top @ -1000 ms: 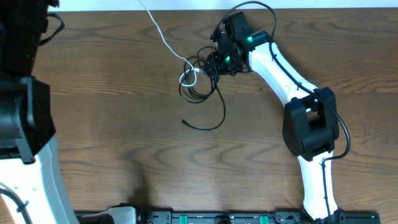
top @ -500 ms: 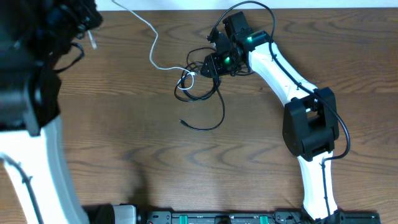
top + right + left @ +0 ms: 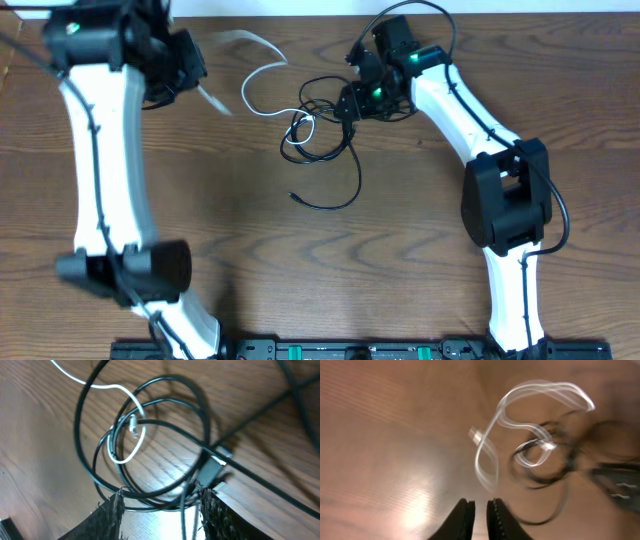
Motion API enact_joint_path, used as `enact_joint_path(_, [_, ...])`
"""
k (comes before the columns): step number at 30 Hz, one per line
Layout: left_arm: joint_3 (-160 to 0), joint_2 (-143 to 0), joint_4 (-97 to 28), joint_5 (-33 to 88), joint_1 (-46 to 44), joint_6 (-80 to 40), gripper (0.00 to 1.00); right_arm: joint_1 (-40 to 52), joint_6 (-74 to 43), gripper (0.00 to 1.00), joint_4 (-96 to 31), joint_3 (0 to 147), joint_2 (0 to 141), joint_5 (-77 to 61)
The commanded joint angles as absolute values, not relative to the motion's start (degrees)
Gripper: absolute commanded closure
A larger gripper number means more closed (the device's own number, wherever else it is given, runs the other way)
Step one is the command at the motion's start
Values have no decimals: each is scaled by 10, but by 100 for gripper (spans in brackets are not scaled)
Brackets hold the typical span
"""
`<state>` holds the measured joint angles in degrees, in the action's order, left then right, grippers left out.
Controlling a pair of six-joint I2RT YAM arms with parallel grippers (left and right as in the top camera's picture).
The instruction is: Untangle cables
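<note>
The white cable [image 3: 244, 95] curls loosely at the top middle of the table, blurred, and its far end threads into the black cable [image 3: 358, 175] coil. My left gripper [image 3: 197, 72] hangs just left of it. In the left wrist view its jaws [image 3: 480, 505] stand slightly apart with nothing between them, and the white cable [image 3: 547, 384] and its plug [image 3: 476, 435] are just off their tips. My right gripper [image 3: 346, 104] sits at the coil's right edge. Its fingers [image 3: 162, 502] stand open astride the black cable [image 3: 150, 492] loops, beside a black plug [image 3: 215, 462]. The white cable [image 3: 141, 415] loops inside.
The black cable's free plug end [image 3: 296, 197] lies toward the table's middle. The left arm's white links [image 3: 100, 150] cross the table's left side. The right arm [image 3: 500, 190] stands along the right side. A rack of equipment [image 3: 350, 350] lines the front edge.
My left arm swung in over the top left of the table. The white cable, stretched taut earlier, now lies slack and free of the left jaws, which parted slightly. The right gripper shifted slightly right.
</note>
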<state>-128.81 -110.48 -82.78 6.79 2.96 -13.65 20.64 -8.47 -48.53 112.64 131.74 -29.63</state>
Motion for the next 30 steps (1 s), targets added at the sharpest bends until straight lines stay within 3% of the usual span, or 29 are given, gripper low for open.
enact_joint_path(1, [-1294,-1156,-851,-1,31,-127,83,196,-80,53,-489,1127,1321,-304])
enact_joint_path(4, [-1294,-1190,-856,-1,31,-122,73,191,-77,52,-493,1127,1321,-304])
enact_joint_path(12, [-1294,-1198,-842,78,-5,2,60,182,-71,50,-497,1127,1321,-304])
enact_joint_path(17, [-1262,-1198,-831,114,-62,57,58,177,-66,49,-497,1127,1321,-304])
enact_joint_path(30, [-1049,-1198,-634,114,-149,71,58,175,-55,48,-504,1127,1321,-302])
